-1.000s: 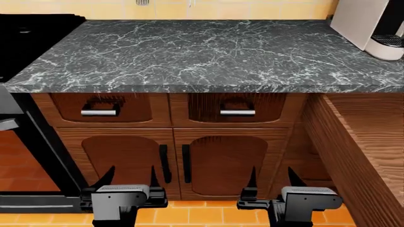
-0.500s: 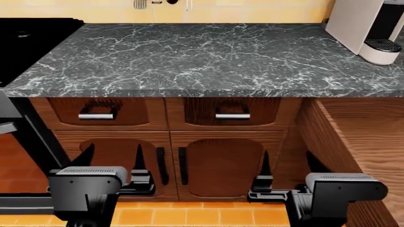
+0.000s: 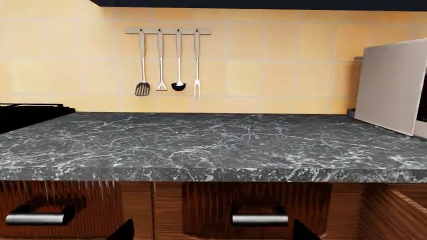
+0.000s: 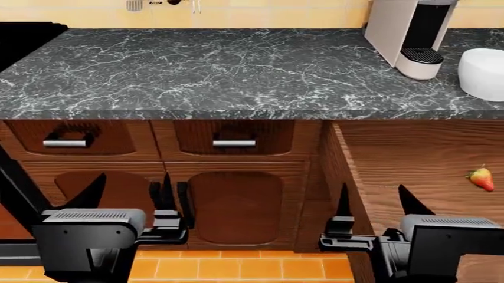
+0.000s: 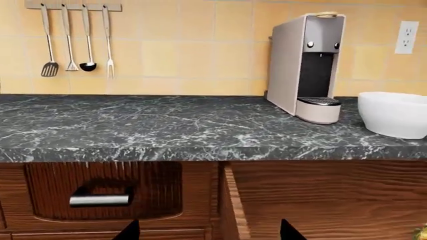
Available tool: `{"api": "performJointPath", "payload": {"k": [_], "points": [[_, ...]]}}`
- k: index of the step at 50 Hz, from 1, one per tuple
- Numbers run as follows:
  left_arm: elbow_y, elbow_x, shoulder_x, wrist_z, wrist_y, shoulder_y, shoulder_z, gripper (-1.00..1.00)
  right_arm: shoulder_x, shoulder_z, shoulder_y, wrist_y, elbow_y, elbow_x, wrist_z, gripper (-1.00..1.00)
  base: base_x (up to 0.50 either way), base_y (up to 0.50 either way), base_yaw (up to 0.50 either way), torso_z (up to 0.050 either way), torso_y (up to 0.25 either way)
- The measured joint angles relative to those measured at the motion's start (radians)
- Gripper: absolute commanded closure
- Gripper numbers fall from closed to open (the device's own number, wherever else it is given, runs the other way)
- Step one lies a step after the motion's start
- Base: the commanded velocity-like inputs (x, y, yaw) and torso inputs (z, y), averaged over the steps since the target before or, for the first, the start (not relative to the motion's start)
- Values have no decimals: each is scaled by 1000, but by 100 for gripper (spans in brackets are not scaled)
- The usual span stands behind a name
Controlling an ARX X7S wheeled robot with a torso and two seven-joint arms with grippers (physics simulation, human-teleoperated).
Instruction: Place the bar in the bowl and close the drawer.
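— Bowl [image 4: 482, 73] first: where does it sit?
— On the dark marbled countertop [image 4: 197, 65], at its right end, just beside the coffee machine [image 4: 409, 35]. The right wrist view shows it too, white and glossy, near the machine's drip tray.
— And the drawer [image 4: 409, 159]?
— Pulled out to the right of the cabinet doors, its reddish wooden floor showing. A strawberry [image 4: 481, 178] lies on that floor near the right edge of the head view.
— The bar?
— I cannot find it in any view.
— The claws?
— Both hang low in front of the cabinets. The left claw [image 4: 130, 191] has its fingers spread wide, holding nothing, before the left cabinet door. The right claw [image 4: 376, 203] is likewise wide and empty, over the drawer's left wall.
— Anything else?
— Utensils [image 3: 168, 65] hang on a rail on the tiled wall.
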Motion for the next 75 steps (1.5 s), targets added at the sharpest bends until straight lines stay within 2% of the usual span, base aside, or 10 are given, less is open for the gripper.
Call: {"api": "performJointPath", "payload": {"k": [75], "points": [[3, -59, -44, -48, 12, 5, 13, -100, 38, 19, 0, 14, -21, 66, 64, -100, -8, -500, 0, 0, 0]]}}
